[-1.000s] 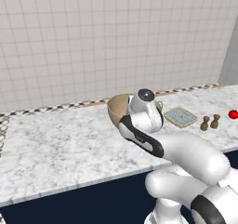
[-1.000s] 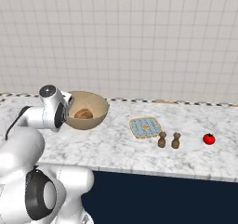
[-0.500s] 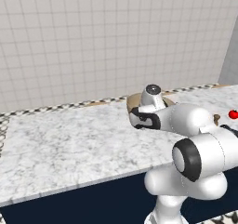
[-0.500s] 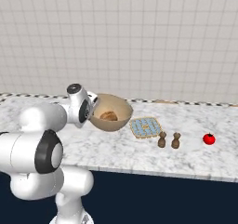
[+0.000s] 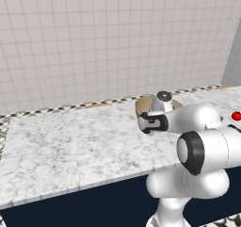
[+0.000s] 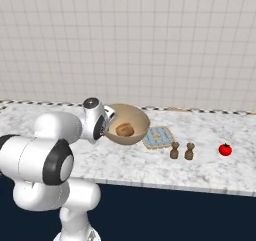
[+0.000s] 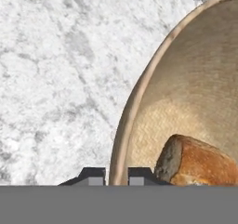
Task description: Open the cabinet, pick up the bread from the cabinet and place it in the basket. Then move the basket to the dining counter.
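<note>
The round tan basket (image 6: 131, 121) is low over the white marble dining counter (image 6: 210, 160), tipped a little toward the arm. The golden-brown bread (image 6: 125, 130) lies inside it. My gripper (image 6: 106, 128) is shut on the basket's left rim. In the hand view the rim runs between my fingertips (image 7: 93, 176), with the basket (image 7: 200, 74) on the right, the bread (image 7: 195, 165) at the bottom and the marble (image 7: 60, 69) on the left. From the left base view my gripper (image 5: 143, 123) covers most of the basket (image 5: 145, 102). I cannot tell whether the basket touches the counter.
Right of the basket are a blue patterned square (image 6: 158, 136), two small brown shakers (image 6: 174, 150) (image 6: 189, 151) and a red tomato (image 6: 225, 149). A tiled wall stands behind the counter. The counter (image 5: 70, 141) stretches bare to the left of my arm.
My arm has swung to the right along the counter, carrying the basket and bread with it, up to the blue patterned square. The gripper has stayed shut on the rim.
</note>
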### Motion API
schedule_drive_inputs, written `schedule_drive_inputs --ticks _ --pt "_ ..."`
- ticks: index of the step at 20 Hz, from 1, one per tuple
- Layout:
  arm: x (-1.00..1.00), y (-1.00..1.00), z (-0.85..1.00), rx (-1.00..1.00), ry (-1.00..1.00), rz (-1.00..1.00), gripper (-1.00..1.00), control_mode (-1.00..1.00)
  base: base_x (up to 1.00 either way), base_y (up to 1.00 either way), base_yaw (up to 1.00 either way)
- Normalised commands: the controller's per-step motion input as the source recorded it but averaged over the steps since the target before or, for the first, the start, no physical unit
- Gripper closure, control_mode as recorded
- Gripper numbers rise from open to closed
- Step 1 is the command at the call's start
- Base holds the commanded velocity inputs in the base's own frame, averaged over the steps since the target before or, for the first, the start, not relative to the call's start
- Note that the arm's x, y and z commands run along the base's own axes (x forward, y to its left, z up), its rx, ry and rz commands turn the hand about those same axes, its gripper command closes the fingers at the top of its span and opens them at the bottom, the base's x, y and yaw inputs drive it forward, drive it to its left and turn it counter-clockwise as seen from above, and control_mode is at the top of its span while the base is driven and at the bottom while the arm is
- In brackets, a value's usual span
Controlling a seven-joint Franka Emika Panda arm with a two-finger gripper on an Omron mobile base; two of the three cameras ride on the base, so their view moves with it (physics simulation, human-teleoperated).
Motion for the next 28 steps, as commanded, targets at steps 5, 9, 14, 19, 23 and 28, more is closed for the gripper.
schedule_drive_inputs --ticks 5,9,14,19,23,28 --pt "0.00 0.15 -0.15 0.01 0.00 -0.03 -1.00 -1.00 0.00 0.00 0.00" --pt "0.00 0.49 0.00 0.00 0.00 0.00 -1.00 -1.00 0.00 0.00 0.00" --pt "-0.11 0.06 0.27 0.00 -0.05 0.00 -1.00 -1.00 0.00 0.00 0.00" --pt "-0.32 -0.16 0.87 0.00 -0.15 -0.02 -1.00 -1.00 0.00 0.00 0.00" --pt "-0.93 -0.05 0.83 0.04 -0.02 -0.20 -1.00 -1.00 0.00 0.00 0.00" --pt "-1.00 -0.02 0.63 0.21 0.00 -0.43 -1.00 -1.00 0.00 0.00 0.00"
